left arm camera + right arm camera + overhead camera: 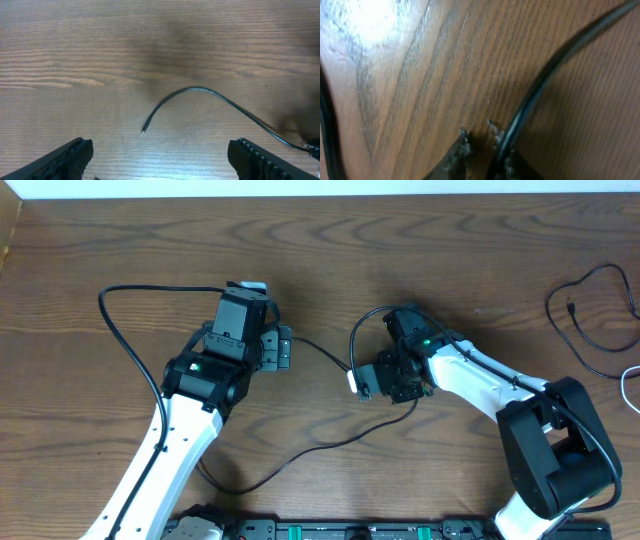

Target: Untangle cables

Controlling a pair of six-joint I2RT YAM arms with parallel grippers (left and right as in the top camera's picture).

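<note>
Across the middle of the table (100,240) a thin black cable (330,445) trails in loose curves. Its small tip lies well below the wide-spread fingers of the left gripper (161,147). A second black cable (549,305) and a white cable (628,385) lie far right. The right gripper (480,135) points down, fingers nearly together, with the black cable against one; whether it is pinched is unclear.

Surface (100,240): brown wood, strong grain. Lying on it: long black cable (345,440), thin, winding across the middle; second black cable (585,277), looped near the right edge; white cable (626,385) beside it, partly cut off.
</note>
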